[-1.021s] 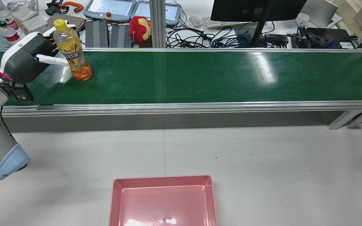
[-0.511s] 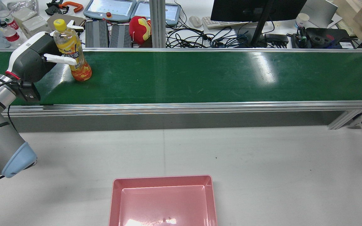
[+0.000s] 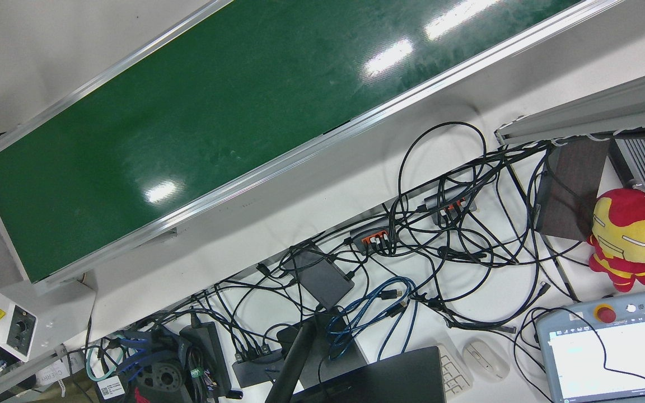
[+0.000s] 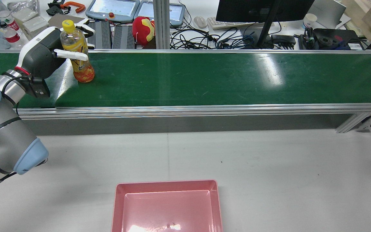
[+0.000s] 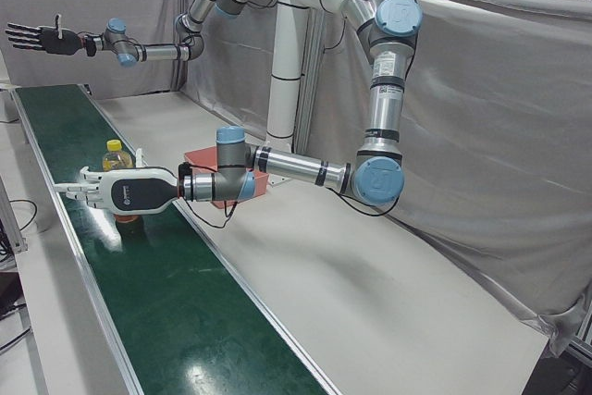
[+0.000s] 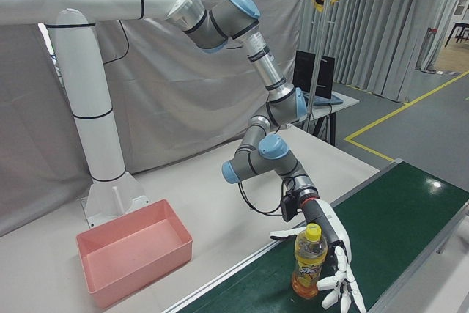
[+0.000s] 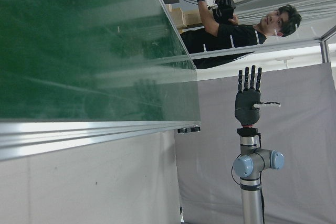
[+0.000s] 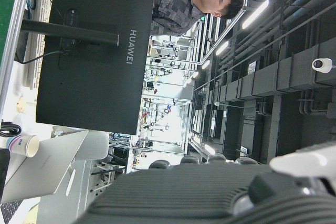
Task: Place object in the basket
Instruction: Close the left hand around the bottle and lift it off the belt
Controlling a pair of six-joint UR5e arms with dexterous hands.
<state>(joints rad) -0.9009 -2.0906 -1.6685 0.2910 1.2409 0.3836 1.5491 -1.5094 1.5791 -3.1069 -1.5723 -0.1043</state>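
A yellow-capped bottle of orange drink [image 4: 80, 68] stands on the green conveyor belt [image 4: 204, 77] near its left end. My left hand [image 4: 43, 53] is closing around it. The thumb crosses the bottle's near side and the fingers reach past its far side. The right-front view shows the bottle [image 6: 308, 258] upright inside the closing left hand [image 6: 333, 247]. My right hand [image 5: 39, 37] is open and empty, raised in the air far from the belt; it also shows in the left hand view [image 7: 248, 98]. The pink basket [image 4: 166, 184] stands empty on the grey table at the near middle.
The belt's aluminium rail [image 4: 185, 109] runs between belt and table. Beyond the belt lie cables, a monitor [image 4: 262, 9], teach pendants [image 4: 113, 8] and a red plush toy [image 4: 143, 29]. A person [image 7: 236, 30] stands beyond the belt's far end.
My left hand has moved right and forward along the belt, bringing thumb and fingers around the bottle. The bottle's top has shifted slightly right; its base stays in place.
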